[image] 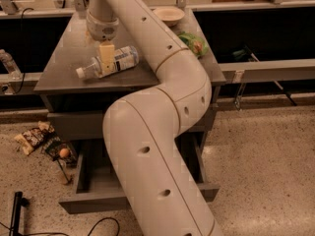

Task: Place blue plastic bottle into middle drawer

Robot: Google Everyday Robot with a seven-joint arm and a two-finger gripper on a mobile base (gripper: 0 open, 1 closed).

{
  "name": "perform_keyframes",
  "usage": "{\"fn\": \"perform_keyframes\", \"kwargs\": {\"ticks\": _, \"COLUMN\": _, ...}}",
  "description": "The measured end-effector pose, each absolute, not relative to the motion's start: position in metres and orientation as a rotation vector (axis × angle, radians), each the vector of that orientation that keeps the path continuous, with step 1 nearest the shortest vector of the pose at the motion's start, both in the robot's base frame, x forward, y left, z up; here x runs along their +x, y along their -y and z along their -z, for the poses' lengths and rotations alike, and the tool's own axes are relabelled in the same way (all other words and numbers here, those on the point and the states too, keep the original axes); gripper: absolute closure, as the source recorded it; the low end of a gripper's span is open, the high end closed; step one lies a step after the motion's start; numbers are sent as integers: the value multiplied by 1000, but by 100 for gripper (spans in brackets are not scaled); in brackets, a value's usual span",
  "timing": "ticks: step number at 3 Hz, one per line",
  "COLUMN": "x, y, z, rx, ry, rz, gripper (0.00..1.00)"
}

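Bottle (118, 60): lies on its side on the grey cabinet top (61, 63), upper left of the frame. Its white cap points to the lower left, its base to the upper right. The printed label faces up.

Gripper (106, 64): positioned directly over the bottle, at the section between cap and label. Its cream tip overlaps the bottle body in this view. Whether it is spread or clamped on the bottle cannot be told. The arm (162, 146) runs from the lower centre of the frame, bends at centre right and reaches to the upper left.

Drawer (88, 204): pulled out, lower part of the frame. Its left wall and front panel are visible; the arm covers most of the interior.

Other items:
- Bowl (169, 15): on the cabinet top, upper centre.
- Green bag (193, 42): on the cabinet top, right of the arm.
- Wrappers (32, 136): on the floor, left of the drawer.
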State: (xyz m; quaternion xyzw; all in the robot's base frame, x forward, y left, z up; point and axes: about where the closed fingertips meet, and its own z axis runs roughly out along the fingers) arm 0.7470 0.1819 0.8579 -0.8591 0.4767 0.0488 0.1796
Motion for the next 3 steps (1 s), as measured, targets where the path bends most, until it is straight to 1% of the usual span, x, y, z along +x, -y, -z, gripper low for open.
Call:
{"fn": "perform_keyframes", "kwargs": {"ticks": 1, "x": 753, "y": -184, "z": -844, "rx": -2422, "ry": -1368, "rz": -155, "gripper": 44}}
{"fn": "perform_keyframes", "kwargs": {"ticks": 2, "x": 757, "y": -174, "z": -841, "rx": -2386, "ry": -1398, "rz": -188, "gripper": 67}}
{"fn": "perform_keyframes", "kwargs": {"ticks": 3, "x": 755, "y": -153, "z": -864, "rx": -2326, "ry": -1405, "rz": -208, "gripper": 90}}
